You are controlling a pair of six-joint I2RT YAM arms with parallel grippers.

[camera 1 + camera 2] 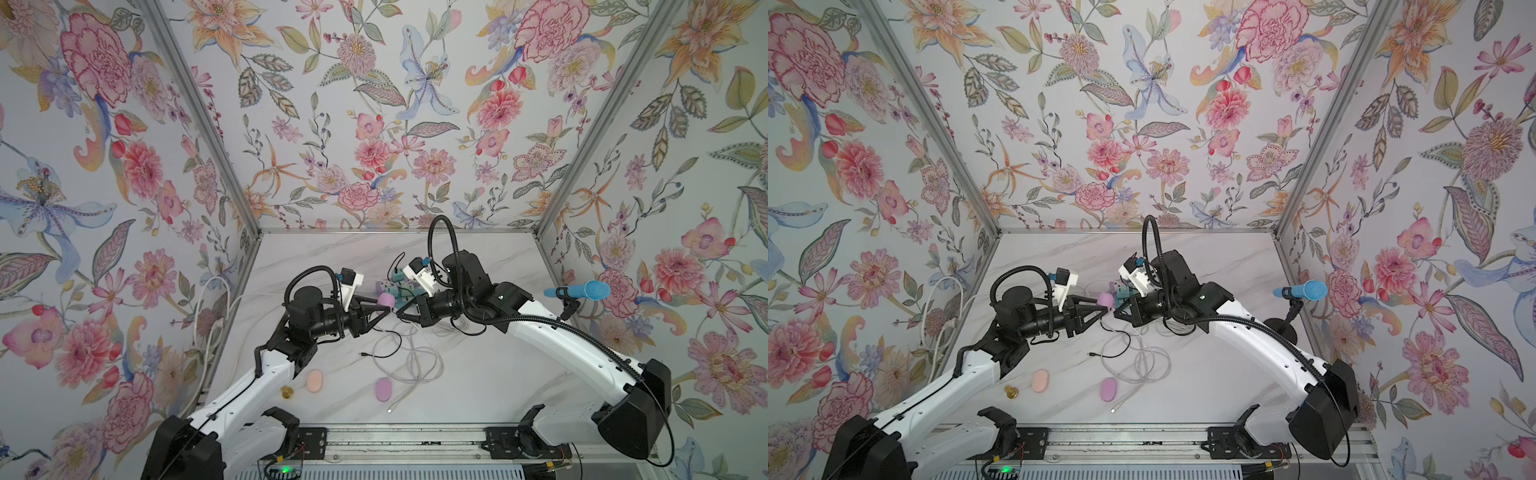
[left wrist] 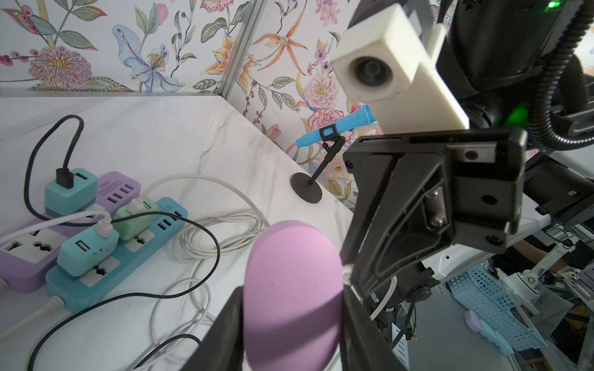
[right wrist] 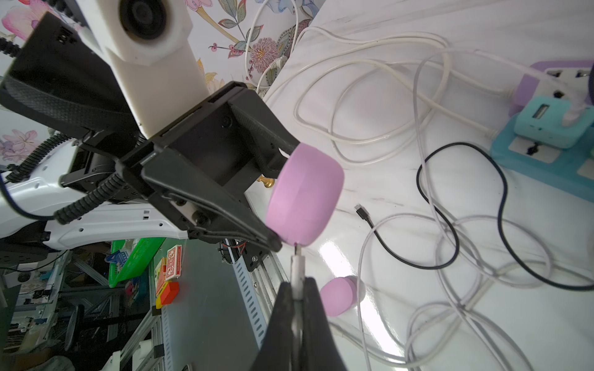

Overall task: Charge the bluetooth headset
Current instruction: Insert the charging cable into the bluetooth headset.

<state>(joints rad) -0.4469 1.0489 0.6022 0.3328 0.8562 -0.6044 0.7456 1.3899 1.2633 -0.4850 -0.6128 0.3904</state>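
The bluetooth headset's case is a lilac oval point(image 1: 385, 300) point(image 1: 1104, 300), held clear of the marble table near its middle. My left gripper point(image 2: 291, 305) is shut on it, one black finger on each flat side point(image 3: 303, 196). My right gripper point(image 3: 298, 282) faces it from the right and is shut on the plug of a white charging cable point(image 3: 297, 260). The plug's metal tip meets the case's end edge; I cannot tell how deep it sits. In both top views the two grippers point(image 1: 401, 312) point(image 1: 1119, 313) meet tip to tip.
A teal power strip point(image 2: 122, 257) and a purple one point(image 2: 25, 257) with chargers lie behind the grippers. Loose white and black cables point(image 1: 411, 357) sprawl below them. A second lilac case point(image 1: 383, 388), a peach case point(image 1: 314, 380), a brass knob point(image 1: 286, 392) and a blue microphone point(image 1: 582, 291) stand around.
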